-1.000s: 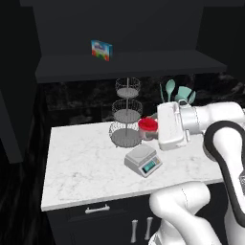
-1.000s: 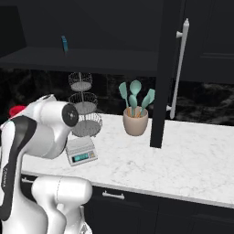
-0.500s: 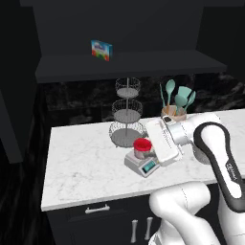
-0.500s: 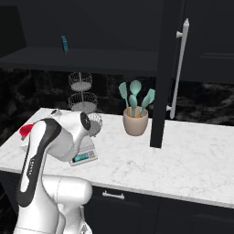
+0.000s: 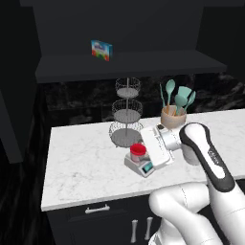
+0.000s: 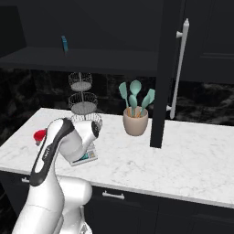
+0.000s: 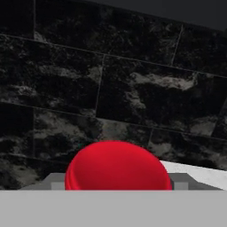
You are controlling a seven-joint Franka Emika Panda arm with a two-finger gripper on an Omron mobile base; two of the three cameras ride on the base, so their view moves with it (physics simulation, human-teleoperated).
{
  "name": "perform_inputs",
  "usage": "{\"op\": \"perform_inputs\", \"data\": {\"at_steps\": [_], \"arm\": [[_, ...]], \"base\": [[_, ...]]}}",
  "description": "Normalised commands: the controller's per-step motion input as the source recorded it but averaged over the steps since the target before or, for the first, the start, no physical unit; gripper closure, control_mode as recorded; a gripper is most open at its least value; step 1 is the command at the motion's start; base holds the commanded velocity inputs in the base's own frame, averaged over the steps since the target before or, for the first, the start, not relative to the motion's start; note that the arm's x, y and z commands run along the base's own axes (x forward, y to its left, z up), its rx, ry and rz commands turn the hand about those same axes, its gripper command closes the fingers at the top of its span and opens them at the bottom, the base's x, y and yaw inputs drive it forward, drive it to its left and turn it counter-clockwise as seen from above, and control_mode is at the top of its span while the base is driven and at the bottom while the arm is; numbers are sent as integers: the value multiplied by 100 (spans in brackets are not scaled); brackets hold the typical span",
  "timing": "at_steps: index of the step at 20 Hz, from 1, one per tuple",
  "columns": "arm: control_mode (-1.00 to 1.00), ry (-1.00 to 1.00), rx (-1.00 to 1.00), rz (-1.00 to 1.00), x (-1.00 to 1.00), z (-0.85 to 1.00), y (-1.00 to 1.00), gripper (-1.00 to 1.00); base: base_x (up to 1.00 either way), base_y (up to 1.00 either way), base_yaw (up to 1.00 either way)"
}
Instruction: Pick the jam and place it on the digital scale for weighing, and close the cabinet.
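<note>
Left base view: the jam, red-lidded, is in the air, not yet on the digital scale on the white marble counter, with my gripper pinching it from the side. Hand view: the jam's red lid lies close before my hand, dark stone backsplash beyond. Behind the scale stand a three-tier wire rack and a pot of teal utensils. Right base view: the cabinet door stands open, edge-on, silver handle showing.
</note>
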Motion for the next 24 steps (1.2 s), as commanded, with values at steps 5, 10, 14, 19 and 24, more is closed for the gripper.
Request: {"op": "perform_inputs", "data": {"at_steps": [5, 10, 14, 19, 24], "arm": [[-100, 0, 0, 0, 52, -26, -30, 100], [-100, -2, 0, 0, 39, -8, -19, 100], [-100, 0, 0, 0, 67, -3, -24, 100], [-100, 0, 0, 0, 44, -8, -40, 100], [-100, 5, 0, 0, 17, -34, -19, 100]], "base": [[0, 0, 0], [0, 0, 0], [0, 0, 0], [0, 0, 0], [0, 0, 0]]}}
